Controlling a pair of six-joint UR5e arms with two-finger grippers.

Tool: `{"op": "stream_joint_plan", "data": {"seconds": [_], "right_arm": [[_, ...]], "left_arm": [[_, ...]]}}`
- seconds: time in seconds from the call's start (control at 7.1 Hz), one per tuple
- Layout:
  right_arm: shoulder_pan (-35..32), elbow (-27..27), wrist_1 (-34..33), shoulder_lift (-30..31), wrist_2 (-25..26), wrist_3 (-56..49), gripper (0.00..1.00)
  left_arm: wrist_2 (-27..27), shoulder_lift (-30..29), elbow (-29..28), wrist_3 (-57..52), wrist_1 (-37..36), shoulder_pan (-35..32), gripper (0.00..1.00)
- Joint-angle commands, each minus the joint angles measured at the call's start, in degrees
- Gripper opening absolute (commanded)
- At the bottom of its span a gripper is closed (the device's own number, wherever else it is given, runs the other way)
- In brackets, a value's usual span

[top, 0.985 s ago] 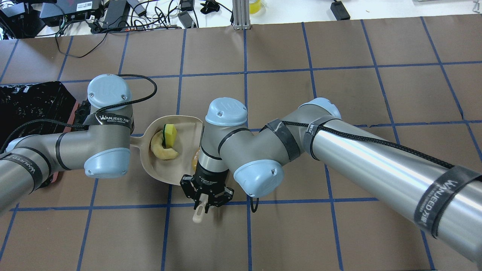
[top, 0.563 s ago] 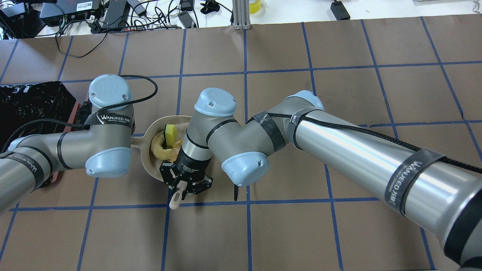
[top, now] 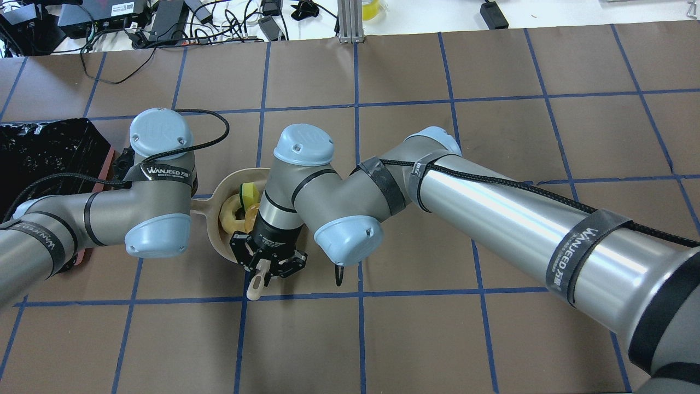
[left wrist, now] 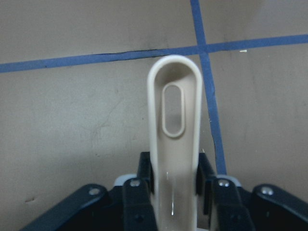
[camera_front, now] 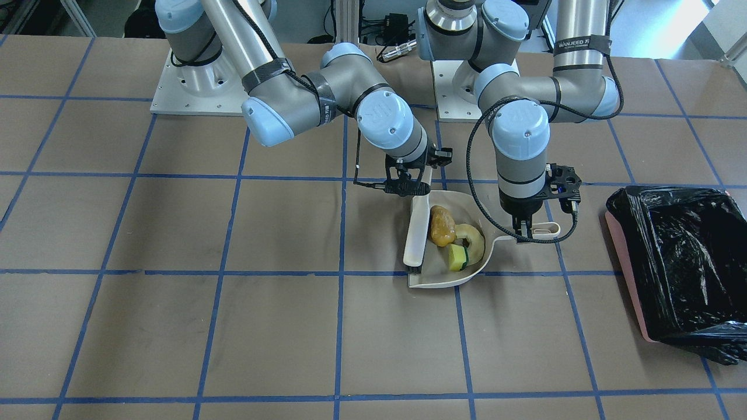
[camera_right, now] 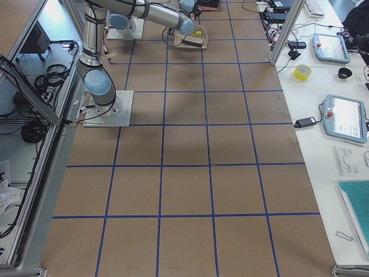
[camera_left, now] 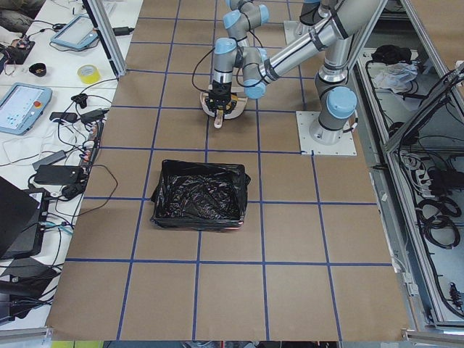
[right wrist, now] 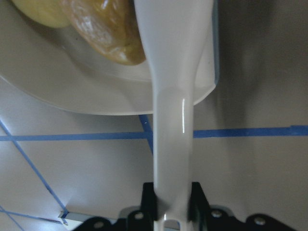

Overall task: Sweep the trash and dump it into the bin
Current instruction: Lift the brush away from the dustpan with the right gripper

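Three trash pieces (camera_front: 442,226) are sitting in the dustpan (camera_front: 433,275) at frame centre; my right gripper (camera_front: 408,185) is clamping the sweeper (camera_front: 415,233) to wall them in, my left gripper (camera_front: 528,230) is clamping the dustpan handle steady, the bin (camera_front: 629,280) lying apart at right.

— How many bits of trash?
— Three: one amber lump (camera_front: 442,226), one cream crescent (camera_front: 475,240), one sponge block (camera_front: 458,255)
— And the rest?
— One dustpan (camera_front: 436,269), one brush (camera_front: 415,233), one bin (camera_front: 688,262); two arms, the left arm (camera_front: 519,134) and the right arm (camera_front: 292,99)
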State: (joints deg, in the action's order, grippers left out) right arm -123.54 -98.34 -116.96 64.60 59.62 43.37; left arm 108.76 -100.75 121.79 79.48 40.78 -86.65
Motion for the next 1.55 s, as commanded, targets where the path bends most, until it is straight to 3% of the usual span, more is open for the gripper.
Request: {"op": "stream_joint_plan", "data": {"seconds": [0.0, 0.14, 0.28, 0.7, 1.13, 1.41], "right_arm": [[0.1, 0.6, 5.6, 1.3, 5.4, -0.8, 0.05], [0.1, 1.5, 7.1, 1.4, 5.7, -0.9, 0.05], [1.3, 3.2, 10.7, 2.0, 9.4, -3.3, 0.06], [6.4, 8.8, 24.4, 5.3, 14.9, -9.0, 0.06], [20.4, 12.8, 36.6, 9.0, 21.7, -22.8, 0.06], [29.3, 12.6, 36.5, 8.9, 27.1, -33.0, 0.06]], "left_arm": [[-4.7, -0.1, -1.5, 0.1, 1.0, 0.1, 0.0], [-5.0, -0.1, -1.6, 0.1, 1.5, 0.1, 0.0], [-5.1, -0.1, -1.6, 0.0, 2.3, 0.1, 0.0], [-5.7, -0.1, -2.2, -0.3, 5.2, 0.1, 0.0], [-11.3, 0.0, -15.3, 0.1, 28.0, 0.6, 0.0], [-12.3, -0.7, -20.8, -0.8, 28.9, 1.8, 0.0]]}}
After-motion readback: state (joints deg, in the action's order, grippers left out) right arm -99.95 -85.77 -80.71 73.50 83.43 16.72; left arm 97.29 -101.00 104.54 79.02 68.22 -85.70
